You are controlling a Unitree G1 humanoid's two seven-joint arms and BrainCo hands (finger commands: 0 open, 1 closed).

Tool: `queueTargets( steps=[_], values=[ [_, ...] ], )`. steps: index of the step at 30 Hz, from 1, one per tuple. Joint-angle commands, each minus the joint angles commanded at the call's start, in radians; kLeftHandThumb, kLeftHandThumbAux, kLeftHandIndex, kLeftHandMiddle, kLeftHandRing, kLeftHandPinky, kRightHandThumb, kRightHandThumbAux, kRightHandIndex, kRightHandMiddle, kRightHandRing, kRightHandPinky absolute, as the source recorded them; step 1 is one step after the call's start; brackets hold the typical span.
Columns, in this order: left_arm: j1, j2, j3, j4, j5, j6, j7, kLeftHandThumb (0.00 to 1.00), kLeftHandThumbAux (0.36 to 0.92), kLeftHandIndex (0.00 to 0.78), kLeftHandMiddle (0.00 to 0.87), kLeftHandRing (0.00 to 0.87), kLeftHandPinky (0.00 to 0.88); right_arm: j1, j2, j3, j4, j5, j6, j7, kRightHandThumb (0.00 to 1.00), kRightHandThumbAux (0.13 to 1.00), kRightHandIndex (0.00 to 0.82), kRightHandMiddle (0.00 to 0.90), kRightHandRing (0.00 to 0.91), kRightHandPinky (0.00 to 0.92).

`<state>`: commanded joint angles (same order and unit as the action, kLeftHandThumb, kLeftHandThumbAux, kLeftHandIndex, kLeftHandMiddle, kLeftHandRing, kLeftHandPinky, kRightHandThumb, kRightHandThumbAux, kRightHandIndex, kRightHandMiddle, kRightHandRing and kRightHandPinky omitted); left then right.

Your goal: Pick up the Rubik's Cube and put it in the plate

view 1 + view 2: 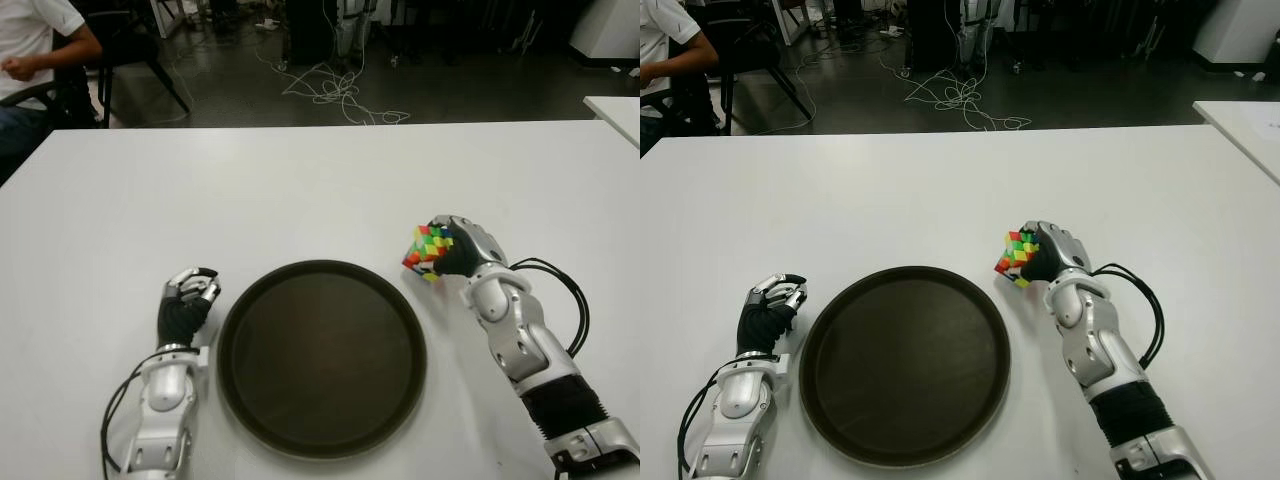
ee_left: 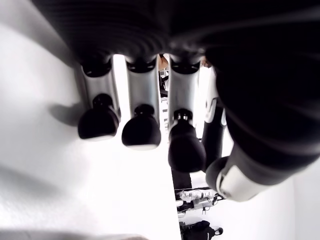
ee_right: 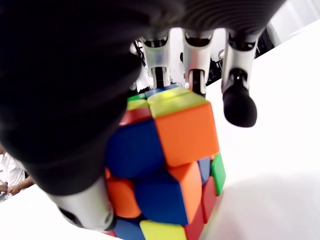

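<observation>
A multicoloured Rubik's Cube (image 1: pixel 427 251) is held in my right hand (image 1: pixel 455 250), just right of the plate's upper right rim, low over the white table. The right wrist view shows the cube (image 3: pixel 165 165) close up, with fingers (image 3: pixel 239 102) curled over its far side and the thumb pressed on its near side. The dark round plate (image 1: pixel 322 355) lies in the middle near the table's front and holds nothing. My left hand (image 1: pixel 188 300) shows just left of the plate, its fingers (image 2: pixel 141 127) curled and holding nothing.
The white table (image 1: pixel 300 190) stretches back to its far edge. Beyond it are a seated person (image 1: pixel 30 50) at the far left, chairs, and loose cables (image 1: pixel 335 90) on the dark floor. Another white table corner (image 1: pixel 615 110) shows at the far right.
</observation>
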<state>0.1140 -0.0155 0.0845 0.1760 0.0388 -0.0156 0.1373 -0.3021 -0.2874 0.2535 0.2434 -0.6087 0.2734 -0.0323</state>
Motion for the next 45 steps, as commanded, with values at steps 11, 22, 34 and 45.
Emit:
queueTargets(
  steps=[11, 22, 34, 45],
  values=[
    [0.001, 0.006, -0.004, 0.0, 0.01, -0.004, -0.003, 0.71, 0.706, 0.443, 0.809, 0.828, 0.807, 0.005, 0.011, -0.013, -0.004, 0.015, -0.015, -0.024, 0.081, 0.893, 0.637, 0.76, 0.775, 0.768],
    [-0.002, 0.008, -0.004, 0.002, 0.007, 0.007, -0.008, 0.712, 0.705, 0.443, 0.806, 0.824, 0.801, 0.019, 0.026, -0.036, -0.037, 0.041, -0.039, -0.058, 0.075, 0.899, 0.651, 0.766, 0.784, 0.778],
    [-0.004, 0.009, 0.001, 0.007, -0.012, -0.011, -0.028, 0.71, 0.706, 0.443, 0.806, 0.826, 0.806, 0.077, 0.062, -0.088, -0.143, 0.118, -0.178, -0.131, 0.167, 0.847, 0.655, 0.795, 0.813, 0.812],
    [-0.005, 0.015, -0.001, 0.016, 0.0, -0.012, -0.022, 0.711, 0.706, 0.443, 0.807, 0.821, 0.793, 0.129, 0.123, -0.069, -0.248, 0.134, -0.325, -0.197, 0.235, 0.823, 0.634, 0.796, 0.824, 0.815]
  ],
)
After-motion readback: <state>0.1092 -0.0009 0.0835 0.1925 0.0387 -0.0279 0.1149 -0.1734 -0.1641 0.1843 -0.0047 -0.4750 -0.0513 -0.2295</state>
